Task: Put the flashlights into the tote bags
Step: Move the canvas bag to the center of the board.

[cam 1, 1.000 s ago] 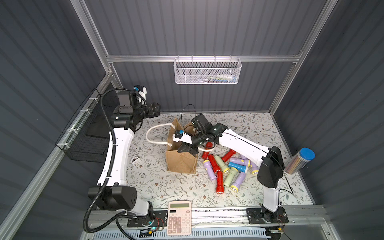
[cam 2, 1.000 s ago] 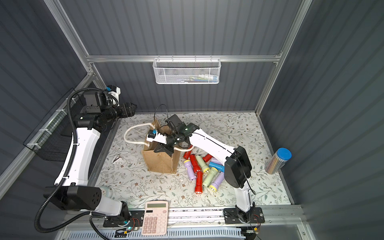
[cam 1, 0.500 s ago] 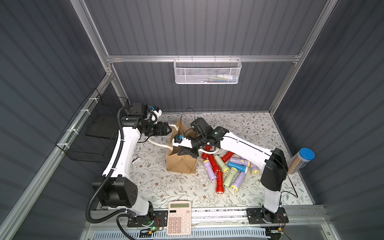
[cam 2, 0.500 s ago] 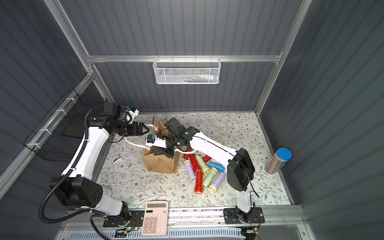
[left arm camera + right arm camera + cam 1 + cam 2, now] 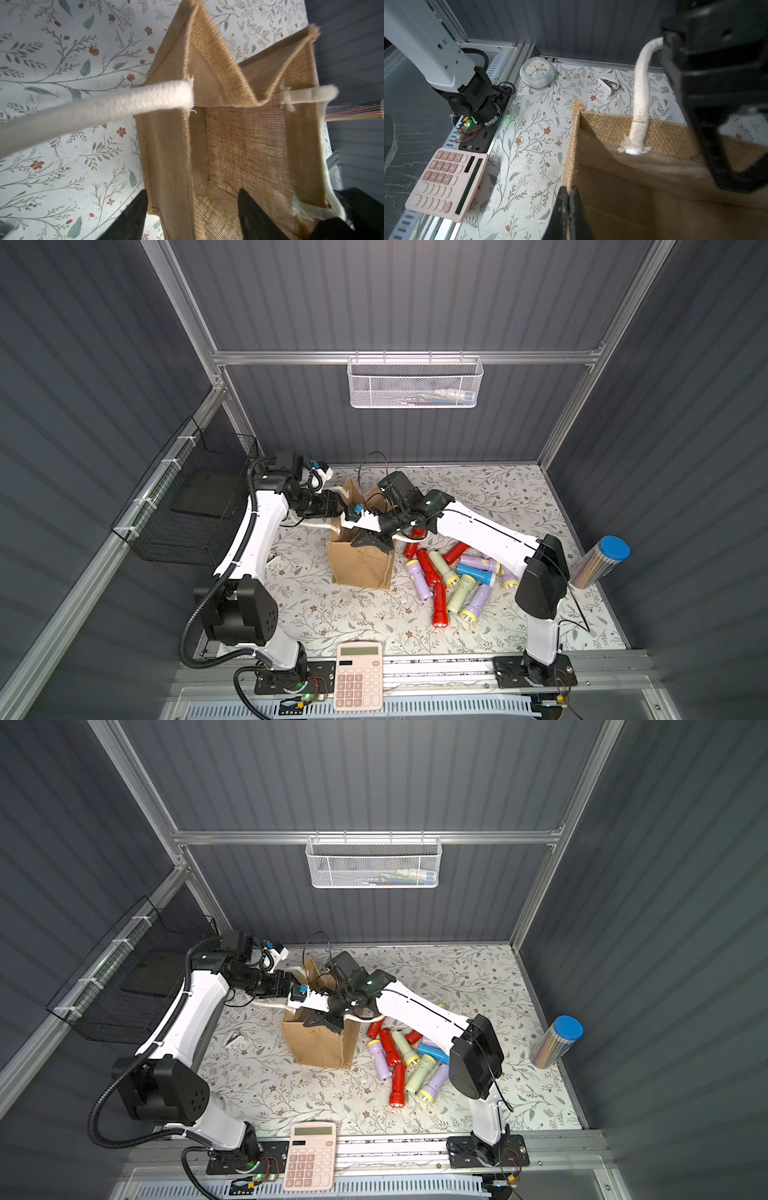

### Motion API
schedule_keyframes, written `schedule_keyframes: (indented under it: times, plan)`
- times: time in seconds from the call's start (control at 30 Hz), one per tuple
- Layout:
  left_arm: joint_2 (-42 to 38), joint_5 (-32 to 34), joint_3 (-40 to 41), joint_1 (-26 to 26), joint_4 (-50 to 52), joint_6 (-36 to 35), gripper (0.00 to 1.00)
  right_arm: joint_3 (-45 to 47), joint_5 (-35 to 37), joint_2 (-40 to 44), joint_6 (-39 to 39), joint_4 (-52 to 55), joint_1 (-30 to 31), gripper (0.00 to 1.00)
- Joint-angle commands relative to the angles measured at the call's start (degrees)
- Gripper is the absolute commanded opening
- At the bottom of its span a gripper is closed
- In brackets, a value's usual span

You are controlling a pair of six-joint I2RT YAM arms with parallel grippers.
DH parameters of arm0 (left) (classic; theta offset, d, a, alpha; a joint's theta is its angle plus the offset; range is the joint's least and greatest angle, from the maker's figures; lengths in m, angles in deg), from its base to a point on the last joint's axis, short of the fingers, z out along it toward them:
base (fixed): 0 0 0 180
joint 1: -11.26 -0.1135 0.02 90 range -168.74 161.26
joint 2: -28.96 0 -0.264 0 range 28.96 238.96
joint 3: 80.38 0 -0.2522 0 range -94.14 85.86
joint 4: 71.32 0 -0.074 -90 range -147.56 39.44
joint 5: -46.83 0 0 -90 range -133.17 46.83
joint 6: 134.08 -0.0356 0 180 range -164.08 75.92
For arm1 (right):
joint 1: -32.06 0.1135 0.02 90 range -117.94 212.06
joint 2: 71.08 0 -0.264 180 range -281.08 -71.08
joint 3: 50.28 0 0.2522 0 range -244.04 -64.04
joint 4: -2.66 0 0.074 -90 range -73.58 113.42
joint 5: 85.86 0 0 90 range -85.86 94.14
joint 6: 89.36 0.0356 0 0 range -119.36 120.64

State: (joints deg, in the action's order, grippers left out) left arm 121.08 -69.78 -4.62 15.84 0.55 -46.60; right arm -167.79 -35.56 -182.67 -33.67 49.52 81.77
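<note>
Closing the left gripper point(image 5: 192, 192) squarely on the side wall of the tan jute tote bag point(image 5: 361, 568), which its parted fingers point(image 5: 133, 214) straddle, should hold the mouth wide; avoid the white rope handle point(image 5: 104, 106). Right gripper point(image 5: 568, 194), shut, appears to pinch the bag's rim. Left arm point(image 5: 257, 531) and right arm point(image 5: 478, 531) converge on the bag from opposite sides. Coloured plastic flashlights point(image 5: 453, 576) lie heaped beside it.

Bag mouth: the boxy tan jute tote bag point(image 5: 360, 568) stands open-topped. The right end effector point(image 5: 568, 193), pinched shut on its rim, and that arm's wrist hang over the opening.
Bag's left wall: the left end effector point(image 5: 192, 199) straddles it, fingers apart.
Right of bag: a heap of red, lilac, pale green and blue plastic flashlights point(image 5: 441, 571) lies just beside it.
Front: bare floral worktop point(image 5: 340, 622) between bag and flat pink calculator point(image 5: 359, 674).
Rear right: bare worktop.
</note>
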Motion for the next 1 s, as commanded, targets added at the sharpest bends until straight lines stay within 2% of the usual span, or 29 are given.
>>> schedule_keyframes:
  times: [0.0, 0.07, 0.13, 0.23, 0.33, 0.5, 0.57, 0.6, 0.7, 0.77, 0.87, 0.97]
  plan:
    - [2.04, -0.68, 0.26, 0.38, -2.21, 1.44, 0.65, -0.26, -0.27, -0.58, 0.85, 2.74, 0.38, 0.03]
    - [3.58, -0.29, 0.08, 0.69, -2.08, 2.02, 0.6, 0.08, -0.01, -0.32, 0.91, 3.63, 0.34, 0.03]
    - [4.49, -0.64, 0.3, 0.98, -2.37, 2.43, 0.5, 0.04, 0.05, -0.08, 0.9, 5.06, 0.38, 0.03]
    - [5.37, -1.99, 0.11, 1.93, -1.99, 2.89, 0.2, -0.05, 0.32, 0.45, 1.01, 7.33, 0.38, 0.03]
    - [6.48, -1.23, -1.66, 3.65, 2.29, 2.57, 0.0, 0.07, 0.99, 1.05, 1.69, 9.03, 0.38, 0.08]
    - [4.89, 0.08, -0.42, 4.03, 0.35, 10.8, 0.0, 2.14, 2.6, 3.08, 2.27, 8.77, 0.34, 0.2]
    - [3.95, 0.08, 0.03, 4.03, -1.78, 14.19, 0.0, 3.03, 3.42, 4.07, 2.97, 7.67, 0.34, 0.29]
    - [3.42, 0.54, 0.04, 4.03, -2.14, 15.71, 0.0, 3.23, 3.74, 4.63, 3.55, 7.25, 0.3, 0.38]
    - [2.29, 2.45, -0.05, 4.02, -2.67, 19.12, 0.0, 4.08, 3.06, 6.94, 6.65, 5.61, -0.13, 0.5]
    - [2.19, 2.42, -0.22, 4.03, -1.79, 19.49, 0.0, 5.6, 2.13, 9.02, 8.54, 3.21, -0.7, 0.6]
    - [1.89, 2.06, 0.74, 4.03, -1.53, 19.53, 0.0, 9.13, -0.08, 12.87, 11.92, -2.12, -2.25, 0.69]
    - [1.06, 1.95, 2.46, 4.11, -2.37, 20.03, 0.0, 11.27, -1.56, 15.98, 15.79, -7.3, -3.82, 0.71]
